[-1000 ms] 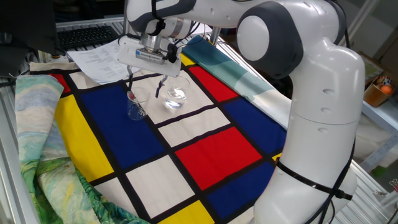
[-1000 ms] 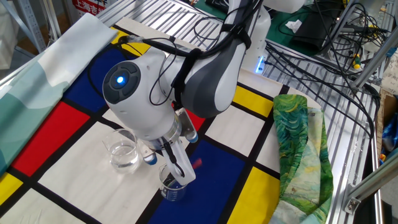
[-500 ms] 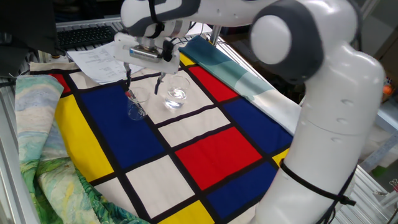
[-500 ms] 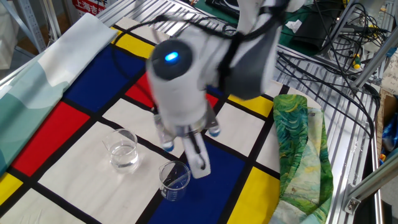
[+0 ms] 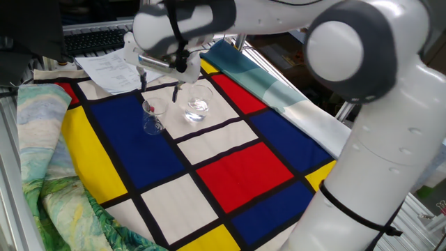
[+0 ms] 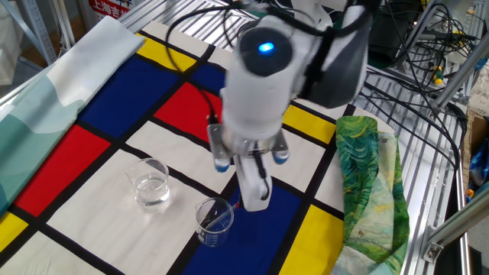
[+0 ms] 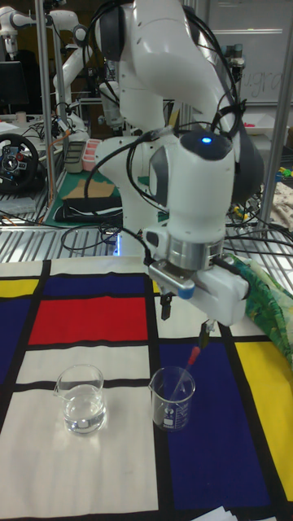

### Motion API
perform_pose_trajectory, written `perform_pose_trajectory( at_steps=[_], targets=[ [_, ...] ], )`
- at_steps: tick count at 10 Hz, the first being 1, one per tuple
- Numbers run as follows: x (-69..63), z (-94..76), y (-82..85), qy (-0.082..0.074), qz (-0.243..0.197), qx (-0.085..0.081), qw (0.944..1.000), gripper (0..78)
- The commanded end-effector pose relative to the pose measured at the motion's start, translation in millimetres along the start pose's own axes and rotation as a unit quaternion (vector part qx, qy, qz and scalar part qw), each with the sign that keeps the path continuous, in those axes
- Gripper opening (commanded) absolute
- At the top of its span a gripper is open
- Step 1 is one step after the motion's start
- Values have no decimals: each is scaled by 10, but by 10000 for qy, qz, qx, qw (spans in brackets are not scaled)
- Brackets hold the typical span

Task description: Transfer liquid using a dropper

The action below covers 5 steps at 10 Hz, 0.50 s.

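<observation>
On the bench's left in the tall view, the rounder glass [image 7: 81, 398] holds the liquid [image 7: 83, 416]. Beside it the dropper [image 7: 181, 373] leans in the beaker [image 7: 172, 398]. Above, the pincer [image 7: 186, 321] hangs spread and empty. Judged next: descend, pinch the bulb. Nothing blocks it; green cloth [image 7: 267, 301] lies right.

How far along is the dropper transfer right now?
Early on. The dropper leans in the small beaker, ungrasped. The hand hangs open above it, its fingers not yet around the red bulb. Liquid sits in the rounder glass. Gripping, drawing and transferring remain.
</observation>
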<state>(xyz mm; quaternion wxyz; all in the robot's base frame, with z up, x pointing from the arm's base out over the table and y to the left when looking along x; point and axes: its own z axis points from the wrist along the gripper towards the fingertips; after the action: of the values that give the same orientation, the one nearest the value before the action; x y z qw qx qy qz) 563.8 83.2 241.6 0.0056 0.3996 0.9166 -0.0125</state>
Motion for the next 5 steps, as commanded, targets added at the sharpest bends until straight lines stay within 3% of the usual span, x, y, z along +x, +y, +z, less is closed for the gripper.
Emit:
perform_pose_trajectory(
  at_steps=[1, 4, 5],
  targets=[
    [123, -15, -16, -864, 357, -125, 9955, 774],
    [175, 37, -48, -851, 333, -151, 9957, 774],
    [89, 51, -15, -910, 390, -215, 9949, 774]
  ],
)
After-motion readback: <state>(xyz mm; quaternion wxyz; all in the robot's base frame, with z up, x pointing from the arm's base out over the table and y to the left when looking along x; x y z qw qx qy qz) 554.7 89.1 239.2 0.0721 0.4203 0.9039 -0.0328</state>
